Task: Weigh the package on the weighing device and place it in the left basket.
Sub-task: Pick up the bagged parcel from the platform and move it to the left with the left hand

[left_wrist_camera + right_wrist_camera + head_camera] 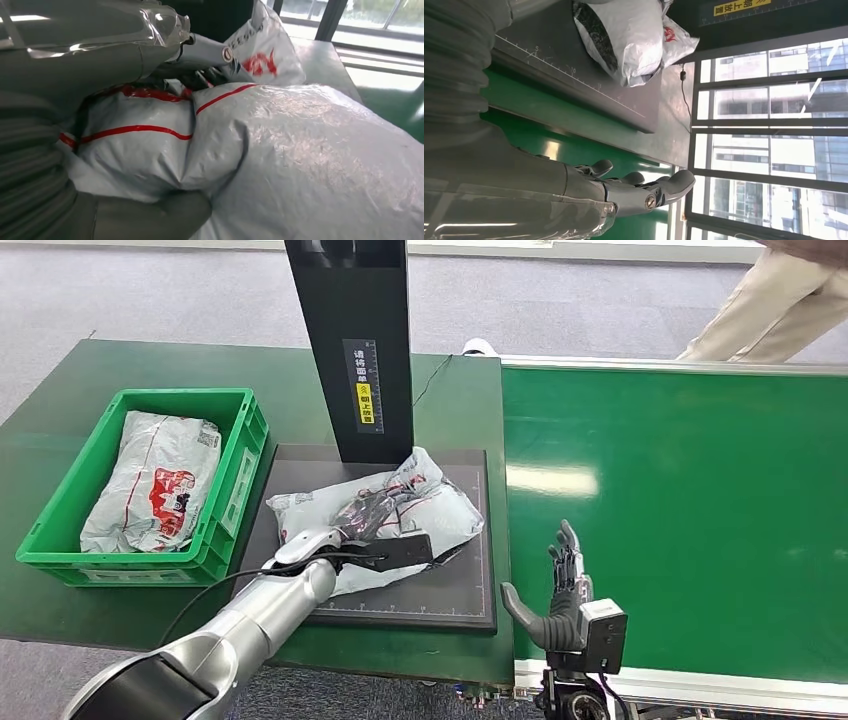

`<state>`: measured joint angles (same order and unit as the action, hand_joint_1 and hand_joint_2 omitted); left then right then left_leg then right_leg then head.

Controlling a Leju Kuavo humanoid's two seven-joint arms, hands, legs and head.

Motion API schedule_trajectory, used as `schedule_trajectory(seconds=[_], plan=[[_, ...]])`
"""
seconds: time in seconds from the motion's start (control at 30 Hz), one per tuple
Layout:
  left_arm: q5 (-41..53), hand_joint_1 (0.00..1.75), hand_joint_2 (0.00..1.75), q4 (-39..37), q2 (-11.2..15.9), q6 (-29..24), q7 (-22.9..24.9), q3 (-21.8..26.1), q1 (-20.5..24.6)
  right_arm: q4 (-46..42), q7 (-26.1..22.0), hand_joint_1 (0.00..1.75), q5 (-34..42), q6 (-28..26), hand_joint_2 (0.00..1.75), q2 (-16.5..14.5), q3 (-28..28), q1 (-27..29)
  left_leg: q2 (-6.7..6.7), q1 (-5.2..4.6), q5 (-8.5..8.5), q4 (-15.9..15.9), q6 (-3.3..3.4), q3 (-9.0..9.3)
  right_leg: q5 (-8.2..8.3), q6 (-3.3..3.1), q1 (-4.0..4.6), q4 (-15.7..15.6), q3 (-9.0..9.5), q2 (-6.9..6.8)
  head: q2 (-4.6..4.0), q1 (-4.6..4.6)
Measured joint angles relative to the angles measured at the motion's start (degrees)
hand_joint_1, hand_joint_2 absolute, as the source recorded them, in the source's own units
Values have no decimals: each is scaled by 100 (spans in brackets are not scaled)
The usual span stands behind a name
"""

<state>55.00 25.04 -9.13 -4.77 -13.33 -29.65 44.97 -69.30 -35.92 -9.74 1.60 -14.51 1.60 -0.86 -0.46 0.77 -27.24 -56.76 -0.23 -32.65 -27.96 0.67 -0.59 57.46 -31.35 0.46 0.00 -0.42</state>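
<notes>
- The black weighing device (455, 585) sits on the dark green desk (60, 430), and its tall black post (352, 340) rises right behind the package, so that side is blocked off.
- The green basket (232, 455) is just left of the weighing device and already has another grey-and-red bag (150, 485) lying in it.
- Right of the weighing device there's a green conveyor belt (690, 510); a person in beige trousers (770, 310) is standing beyond its far corner.
- The package (440, 505), a crinkly grey poly bag with red print, lies on the weighing device's platform, just in front of the post.
- The left robot hand (375, 515) reaches over from the weighing device's near side, with fingers and thumb wrapped around the package in a grasp.
- The right robot hand (560, 585) hovers off the right edge of the weighing device, over the belt, fingers spread and pointing up, holding nothing.
</notes>
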Motion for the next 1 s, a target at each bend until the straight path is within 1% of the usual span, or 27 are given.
schedule_trajectory(seconds=[0.3,0.5,0.6,0.77,0.9,1.0], plan=[[-220,175,175,154,33,-494,-349,12,-151,119,-3,0,-1,0,175,0,0,-55,-1,0,0,0,0,0,0,0,0,0,0,0,0,0],[-817,175,175,574,28,-1268,-923,214,-487,137,-5,0,0,-2,175,0,0,-47,0,0,0,0,0,-3,0,0,0,0,-8,0,0,0],[-1360,175,175,1065,44,-1639,-1247,421,-697,137,-12,0,1,-25,175,0,0,-26,1,0,0,0,0,-8,0,0,0,0,-13,0,0,0],[-2322,175,175,1989,156,-1831,-1617,722,-882,143,-49,0,33,-109,175,9,2,17,1,0,0,0,0,-14,0,0,0,0,-19,0,0,1],[-2771,175,175,2770,307,-2130,-1719,936,-1011,158,-87,0,88,-133,175,25,4,26,3,0,0,0,0,-14,0,0,0,1,-18,2,0,0],[-3015,175,175,3437,454,-2228,-1697,1148,-1191,168,-89,0,102,-139,175,38,10,33,3,0,0,0,0,-15,-1,0,0,1,-19,2,0,1]])
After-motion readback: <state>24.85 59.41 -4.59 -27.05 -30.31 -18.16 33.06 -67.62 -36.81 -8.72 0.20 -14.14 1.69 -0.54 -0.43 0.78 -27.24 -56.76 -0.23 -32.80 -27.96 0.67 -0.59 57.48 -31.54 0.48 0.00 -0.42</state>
